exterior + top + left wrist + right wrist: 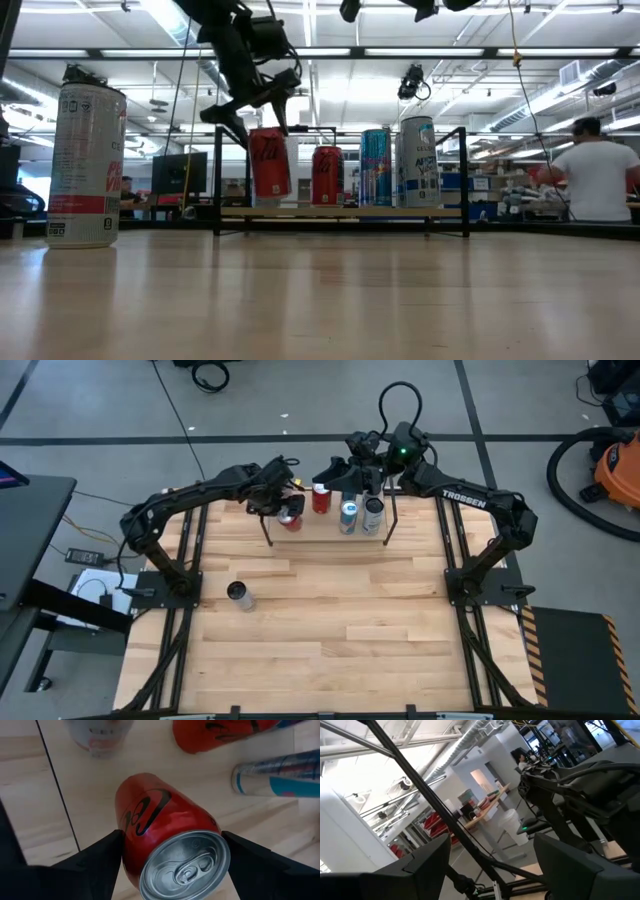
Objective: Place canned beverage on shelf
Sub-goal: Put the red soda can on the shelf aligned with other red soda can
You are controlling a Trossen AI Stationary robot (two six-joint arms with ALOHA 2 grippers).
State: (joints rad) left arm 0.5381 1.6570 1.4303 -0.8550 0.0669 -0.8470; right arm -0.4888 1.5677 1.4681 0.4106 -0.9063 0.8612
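Holding a red aluminium cola can (pixel 165 837) tilted, just above the left end of the low light-wood shelf with thin black rod frame (pixel 340 212): left gripper (pixel 172 855), jaws part-open and clamped on the can's sides. Second red can (pixel 327 175), blue slim can (pixel 376 167) and white-blue tall can (pixel 419 161) stand upright on the shelf board. Right gripper (pixel 492 865) hangs above the shelf's right end, jaws apart, holding nothing. White-and-red can (pixel 86 165) stands alone on the wooden table (pixel 330 640), well apart.

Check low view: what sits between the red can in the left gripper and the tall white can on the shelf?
A red can and a blue can, both standing on the shelf.
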